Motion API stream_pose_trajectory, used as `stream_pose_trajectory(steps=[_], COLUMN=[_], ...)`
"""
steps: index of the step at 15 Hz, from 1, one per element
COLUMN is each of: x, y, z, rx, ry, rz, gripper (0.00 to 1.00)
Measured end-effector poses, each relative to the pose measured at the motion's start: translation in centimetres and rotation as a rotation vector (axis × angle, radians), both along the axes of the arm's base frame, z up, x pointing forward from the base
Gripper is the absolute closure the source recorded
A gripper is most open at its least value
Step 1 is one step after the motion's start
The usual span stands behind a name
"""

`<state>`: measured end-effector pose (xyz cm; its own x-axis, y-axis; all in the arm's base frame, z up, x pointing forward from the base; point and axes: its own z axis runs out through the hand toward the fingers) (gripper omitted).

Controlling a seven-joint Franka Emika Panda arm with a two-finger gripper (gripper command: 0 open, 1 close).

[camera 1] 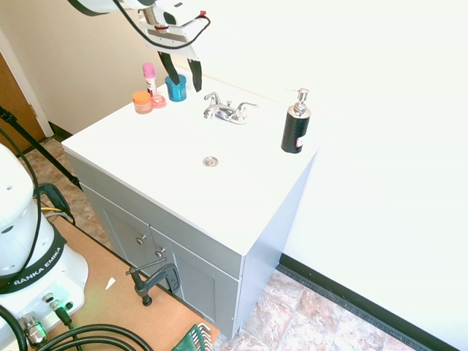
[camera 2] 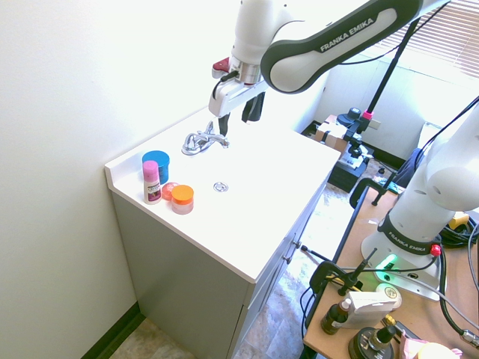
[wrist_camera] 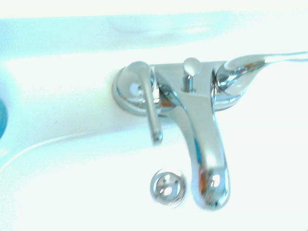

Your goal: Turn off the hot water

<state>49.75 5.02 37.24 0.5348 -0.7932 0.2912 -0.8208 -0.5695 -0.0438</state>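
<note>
The chrome faucet (camera 1: 228,112) stands at the back of the white sink top (camera 1: 146,146). Its left-hand lever, the hot water tap (camera 1: 210,98), is swung forward toward the basin, as the hot tap (wrist_camera: 148,106) shows in the wrist view. The right-hand lever (wrist_camera: 252,62) lies sideways. No water runs from the spout (wrist_camera: 207,159). My gripper (camera 1: 183,75) hangs open in the air, up and to the left of the faucet, touching nothing. In the second exterior view the gripper (camera 2: 237,117) hovers just above and behind the faucet (camera 2: 202,140).
A blue cup (camera 1: 175,88), a pink bottle (camera 1: 149,75) and an orange jar (camera 1: 142,102) stand left of the faucet, close under the gripper. A black soap dispenser (camera 1: 296,124) stands at the right. The drain (camera 1: 210,161) lies in the basin's middle.
</note>
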Motion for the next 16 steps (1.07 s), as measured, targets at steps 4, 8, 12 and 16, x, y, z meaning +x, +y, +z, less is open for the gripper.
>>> stream_pose_trajectory(steps=[4, 8, 12, 16], x=[4.4, 6.6, 8.1, 8.6], y=[-2.3, -1.5, -0.7, -2.3], z=[-2.9, -4.3, -4.9, -4.4], rx=[-0.073, -0.069, -0.077, -0.075], ry=[-0.010, -0.004, 0.004, 0.004], rz=[-0.063, -0.065, -0.064, -0.107], gripper=[0.00, 0.00, 0.00, 0.00])
